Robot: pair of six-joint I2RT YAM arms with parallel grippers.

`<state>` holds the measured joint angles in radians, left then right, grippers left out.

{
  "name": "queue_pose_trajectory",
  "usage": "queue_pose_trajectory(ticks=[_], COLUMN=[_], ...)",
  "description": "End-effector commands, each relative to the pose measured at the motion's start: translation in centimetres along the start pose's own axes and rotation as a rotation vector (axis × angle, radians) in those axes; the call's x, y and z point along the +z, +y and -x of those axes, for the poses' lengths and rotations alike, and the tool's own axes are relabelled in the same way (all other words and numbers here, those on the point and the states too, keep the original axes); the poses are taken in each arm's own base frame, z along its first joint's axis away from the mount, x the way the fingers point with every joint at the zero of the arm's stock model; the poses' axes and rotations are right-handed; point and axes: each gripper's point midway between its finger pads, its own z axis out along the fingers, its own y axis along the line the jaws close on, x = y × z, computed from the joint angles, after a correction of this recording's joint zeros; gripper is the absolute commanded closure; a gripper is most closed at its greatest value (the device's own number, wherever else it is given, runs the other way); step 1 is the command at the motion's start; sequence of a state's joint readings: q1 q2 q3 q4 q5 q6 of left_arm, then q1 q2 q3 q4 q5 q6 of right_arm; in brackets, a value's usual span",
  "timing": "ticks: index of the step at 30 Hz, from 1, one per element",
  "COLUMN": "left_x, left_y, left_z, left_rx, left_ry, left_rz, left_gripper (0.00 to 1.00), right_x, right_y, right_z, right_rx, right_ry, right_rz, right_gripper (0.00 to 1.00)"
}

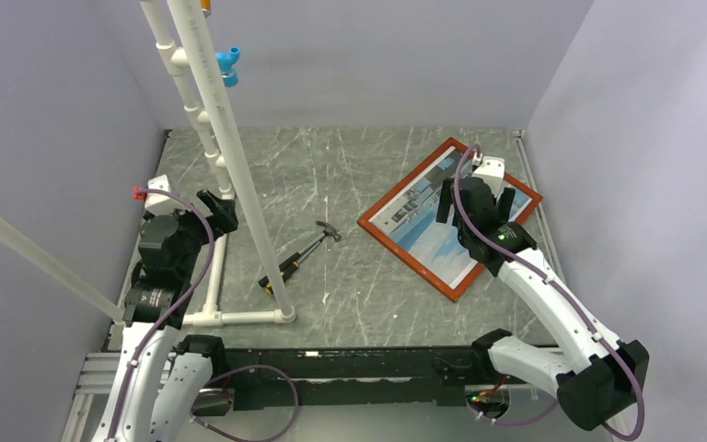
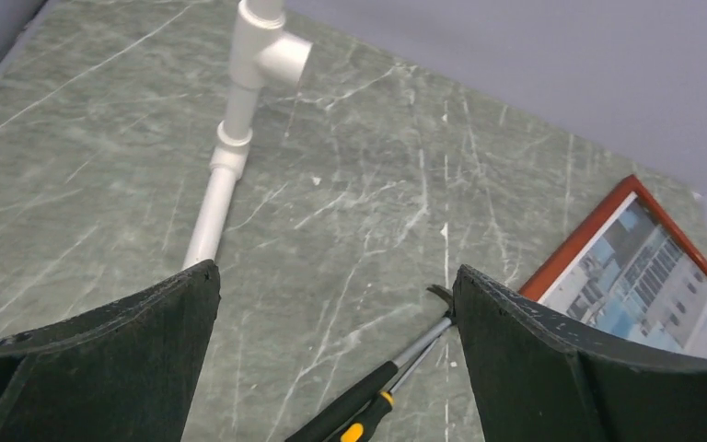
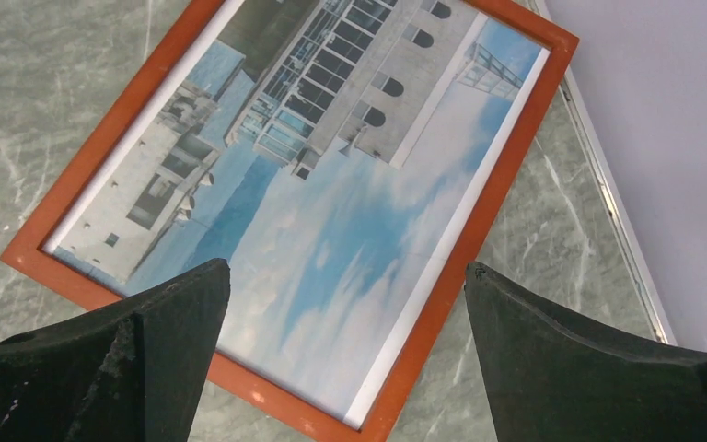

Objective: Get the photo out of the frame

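Now photo [image 3: 331, 184] sits in frame [image 3: 494, 184]; R hand [image 3: 347, 272] spread above.

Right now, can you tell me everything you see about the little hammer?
The hammer is small, with a dark metal claw head, a thin silvery shaft and a black grip. It lies flat on the grey-green marbled table, head pointing to the far right. It sits between the white pipe stand and the frame, and a black-and-yellow screwdriver lies right against it.

Robot lab cell: plain grey panel walls [image 1: 350, 55] boxing in a marbled desk [image 1: 368, 285], white PVC pipe rig [image 1: 230, 157], cabled robot arms [image 1: 552, 285].
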<state>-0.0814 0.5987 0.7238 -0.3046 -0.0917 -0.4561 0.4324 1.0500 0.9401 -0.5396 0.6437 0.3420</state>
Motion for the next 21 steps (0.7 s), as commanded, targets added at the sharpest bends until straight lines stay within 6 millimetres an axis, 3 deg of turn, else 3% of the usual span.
queue_pose_trajectory(ticks=[1, 6, 11, 19, 21], left_x=[-1.3, -2.1, -2.5, -3.4, -3.4], left_y=[1.2, 2.0, 0.9, 0.2, -0.2], left_z=[1.7, 1.7, 0.8, -1.6, -1.9], left_rx=[-0.003, -0.042, 0.028, 0.122, 0.135], left_ry=[-0.072, -0.078, 0.040, 0.201, 0.224], left_rz=[0.071, 0.116, 0.070, 0.007, -0.022], left_gripper=[0.01, 0.01, 0.01, 0.01, 0.00], right_x=[-1.0, -1.2, 0.0, 2.8, 3.1], right_y=[0.4, 0.9, 1.3, -1.0, -0.5], right_z=[2.1, 1.8, 0.7, -2.6, -2.9], right_rx=[0.073, 0.104, 0.199, 0.400, 0.388], right_ry=[-0.059, -0.063, 0.032, 0.203, 0.218], right_rz=[0.044, 0.091, 0.135, 0.110, 0.138], right_gripper=[0.00, 0.00, 0.00, 0.00, 0.00])
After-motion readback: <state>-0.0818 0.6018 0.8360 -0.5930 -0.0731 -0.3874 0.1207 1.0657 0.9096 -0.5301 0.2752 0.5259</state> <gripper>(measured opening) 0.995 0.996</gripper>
